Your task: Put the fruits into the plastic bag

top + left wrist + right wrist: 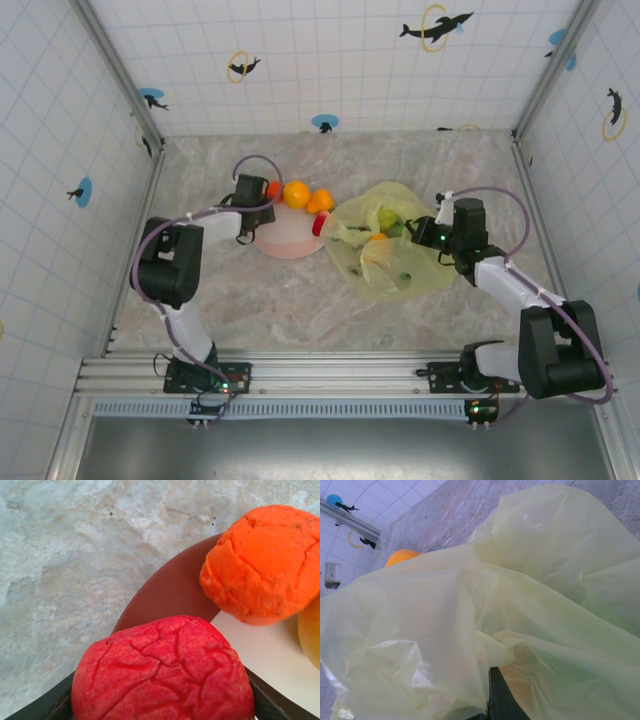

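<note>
Top external view: a grey marbled table (pixel 250 300) is seen, with a thin translucent yellow-green plastic bag (pixel 385 250) spread right of centre. Just left of it, a round plate (pixel 285 242) with a maroon rim and white middle is set. The right gripper (pixel 428 233) is placed at the bag's right edge with its jaws closed on the film. In the right wrist view the film (pixel 470 610) is bunched up around a dark finger (pixel 496 695).

A green fruit (pixel 388 218) and an orange one (pixel 378 238) are seen through the bag. A round orange fruit (pixel 296 193) and a second orange one (pixel 320 200) lie at the plate's far edge. A red one (pixel 318 224) lies between plate and bag.

The left gripper (pixel 262 200) is lowered over the plate's far left edge. In the left wrist view a crackled red fruit (pixel 162 672) is flanked by its dark fingers (pixel 45 705), the jaws standing apart. Whether it is pressed cannot be told. A crackled orange fruit (pixel 265 565) lies beyond.
</note>
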